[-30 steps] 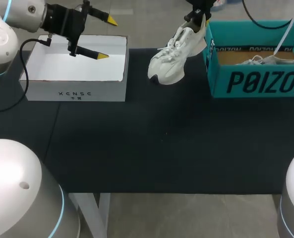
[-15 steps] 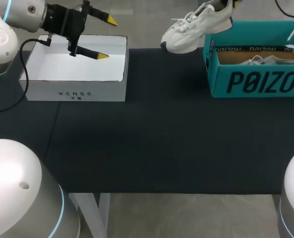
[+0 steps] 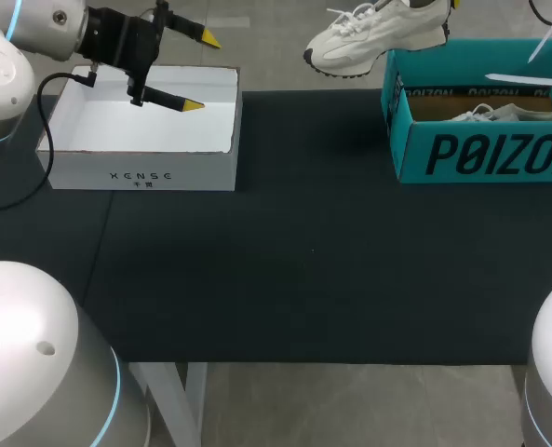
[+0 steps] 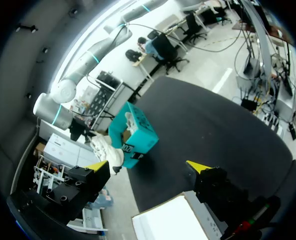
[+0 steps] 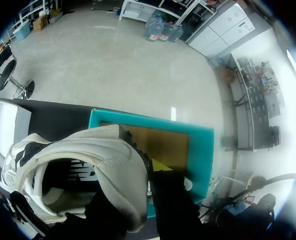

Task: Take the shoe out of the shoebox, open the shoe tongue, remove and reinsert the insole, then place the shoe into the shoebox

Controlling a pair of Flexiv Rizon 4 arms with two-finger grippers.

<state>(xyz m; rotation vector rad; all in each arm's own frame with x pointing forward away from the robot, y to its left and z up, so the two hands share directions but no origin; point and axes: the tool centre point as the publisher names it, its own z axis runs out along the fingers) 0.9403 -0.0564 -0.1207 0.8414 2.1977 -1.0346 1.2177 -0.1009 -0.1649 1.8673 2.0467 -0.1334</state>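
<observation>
Hanging at one o'clock over the far edge of the black worktop (image 3: 303, 261), the white lace-up sneaker (image 3: 378, 35) is pinched at its heel by the right end effector (image 5: 147, 179), with the teal cardboard shoebox (image 3: 480, 154) at its four o'clock. At eleven o'clock the left end effector (image 3: 199, 72), fingers spread, hovers over an open white cardboard box (image 3: 145, 172).

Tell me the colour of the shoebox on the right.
The shoebox is teal, best seen in head view.

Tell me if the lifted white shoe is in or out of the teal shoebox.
Out. The white shoe hangs in the air, clear of the teal shoebox walls, at its corner; another shoe lies inside.
</observation>
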